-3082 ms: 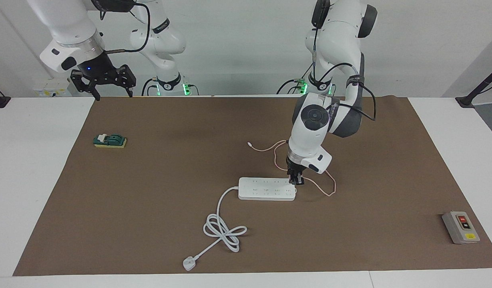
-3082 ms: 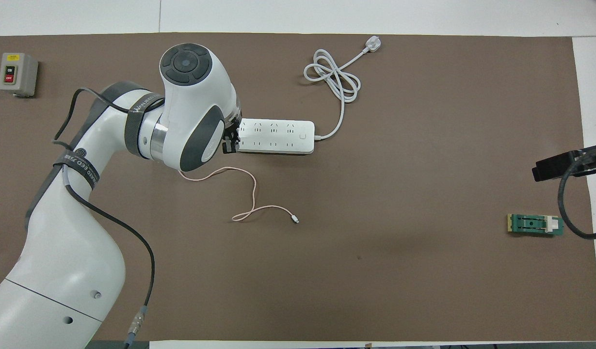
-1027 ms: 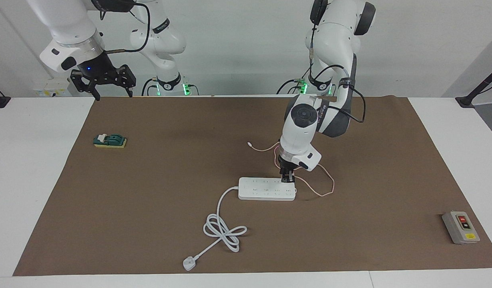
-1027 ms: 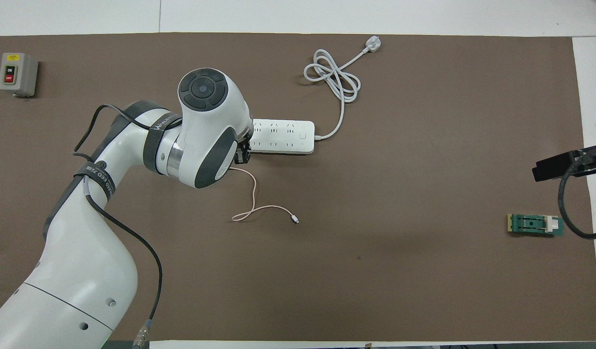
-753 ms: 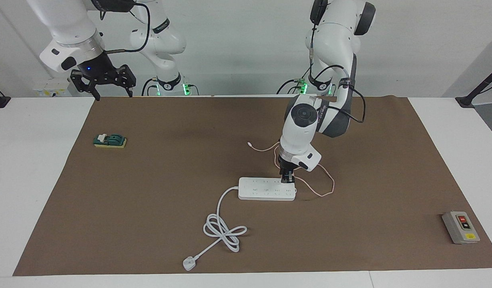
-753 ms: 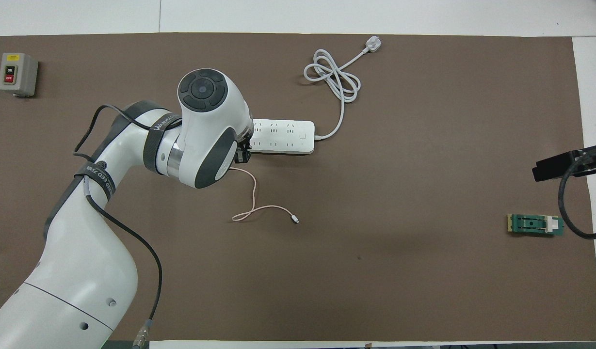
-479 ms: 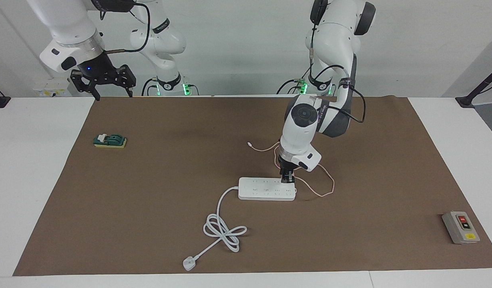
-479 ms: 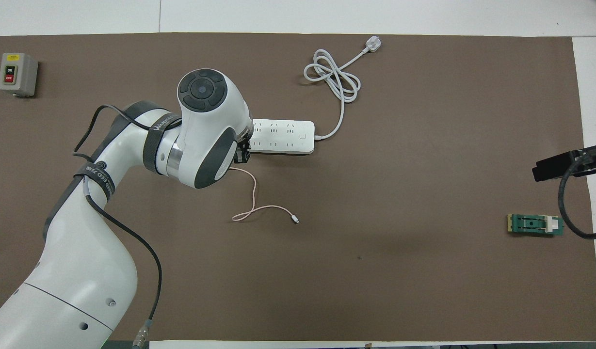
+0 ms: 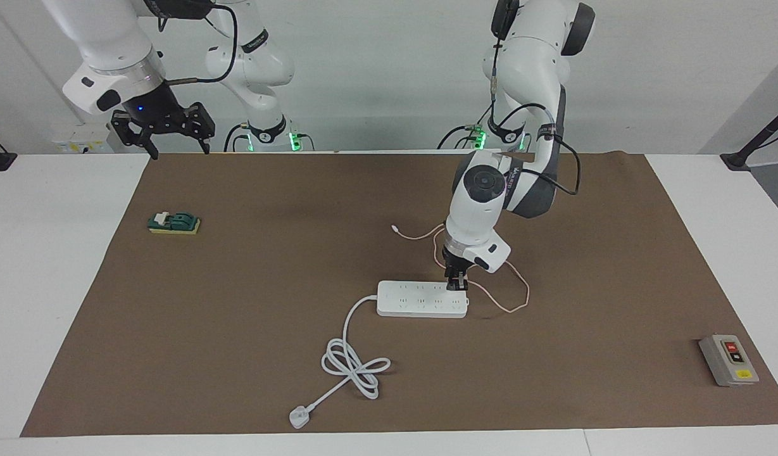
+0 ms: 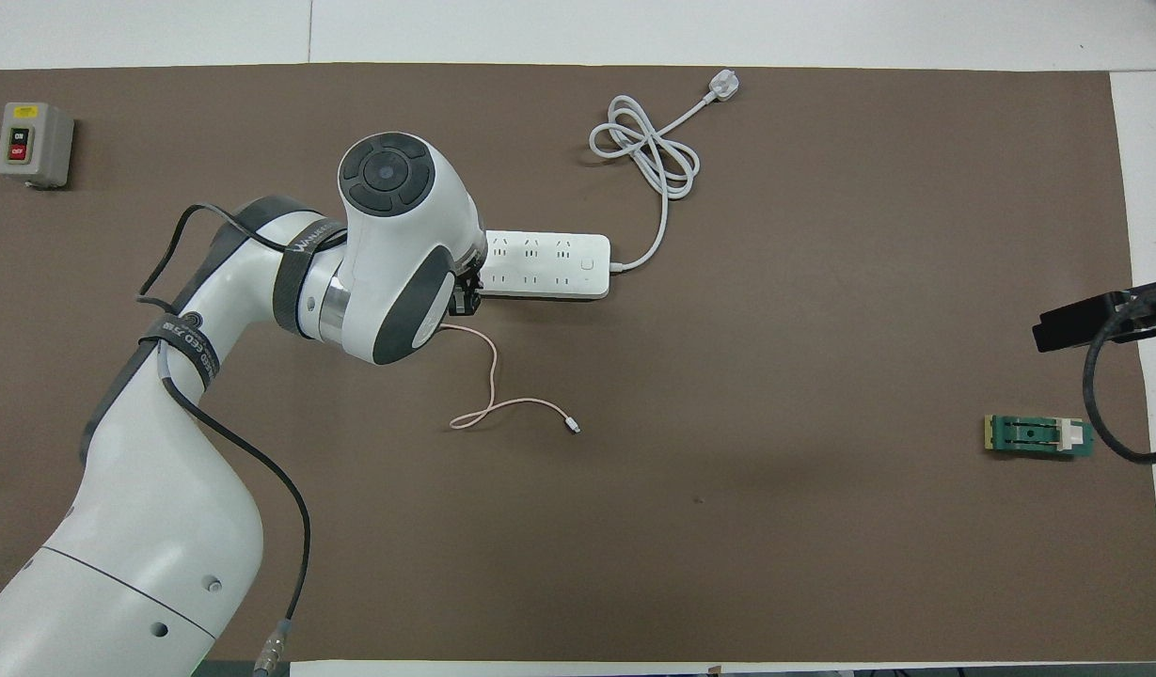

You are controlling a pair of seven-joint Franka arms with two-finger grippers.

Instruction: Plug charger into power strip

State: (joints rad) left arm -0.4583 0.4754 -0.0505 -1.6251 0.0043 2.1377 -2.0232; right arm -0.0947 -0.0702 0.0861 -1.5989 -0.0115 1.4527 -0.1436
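The white power strip [image 9: 414, 299] [image 10: 549, 265] lies flat mid-table. My left gripper [image 9: 455, 282] [image 10: 466, 297] points straight down onto the strip's end toward the left arm's side, on the row of sockets nearer the robots. It is shut on the charger, whose cube body is hidden between the fingers. The charger's thin pink cable [image 9: 515, 297] [image 10: 491, 376] trails from the gripper and loops over the mat to its small white connector [image 9: 395, 228] [image 10: 574, 428]. My right gripper [image 9: 161, 136] waits open and empty, raised over the mat's edge by its own base.
The strip's thick white cord [image 9: 351, 361] [image 10: 645, 150] coils away from the robots to a three-pin plug [image 9: 298, 417] [image 10: 723, 86]. A grey button box [image 9: 728, 360] [image 10: 34, 143] sits near the left arm's end. A small green block [image 9: 173, 223] [image 10: 1038, 436] lies near the right arm's end.
The left gripper has moved a little sideways and down at the strip's end. In the last second it has only shifted slightly. The right arm has not moved.
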